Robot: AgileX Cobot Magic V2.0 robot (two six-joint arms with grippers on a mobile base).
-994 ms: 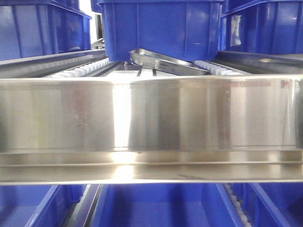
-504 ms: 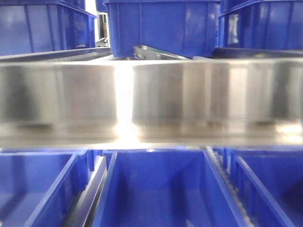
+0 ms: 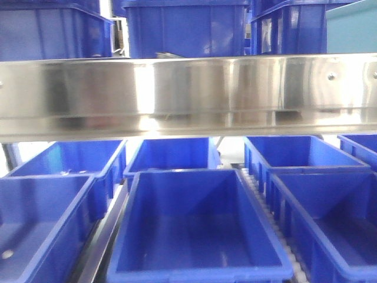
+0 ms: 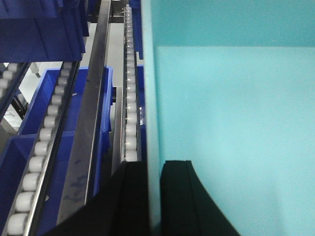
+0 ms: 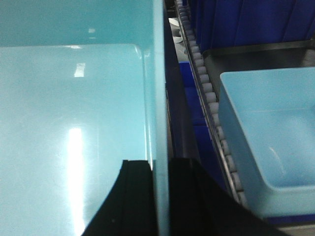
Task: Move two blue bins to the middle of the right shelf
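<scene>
- The left gripper [image 4: 153, 204] has its jaws clamped on the left wall of the carried bin [image 4: 236, 123]. One black finger sits outside the wall and one inside.
- Just outside that wall, a roller track [image 4: 130, 98] and a steel divider [image 4: 91, 108] run away from the camera. Darker blue bins [image 4: 47, 93] lie on a lower level beneath them.
- The carried bin is empty and looks turquoise in both wrist views. It spans the gap between the two grippers. I cannot tell whether its base is resting on anything.
- The right gripper [image 5: 161, 204] has its jaws closed on the opposite, right wall of the same bin.
- Further right, past another roller track [image 5: 206, 93], a second pale bin [image 5: 268, 147] sits apart from the carried one.
- Judged step: transporting one bin, which has not yet been set down on the right shelf's middle level.
- The next move calls for both arms to travel together and keep the bin level. They must line it up between the roller tracks before either grip loosens.
- The front view shows neither gripper. It does show what the wrist views lack:
  - a steel shelf rail [image 3: 188, 88] across the frame;
  - rows of open blue bins below it, with one empty bin [image 3: 194, 230] in the centre;
  - a turquoise corner [image 3: 353, 26] at the upper right, probably the carried bin.
- Only the wrist views confirm the grips.
</scene>
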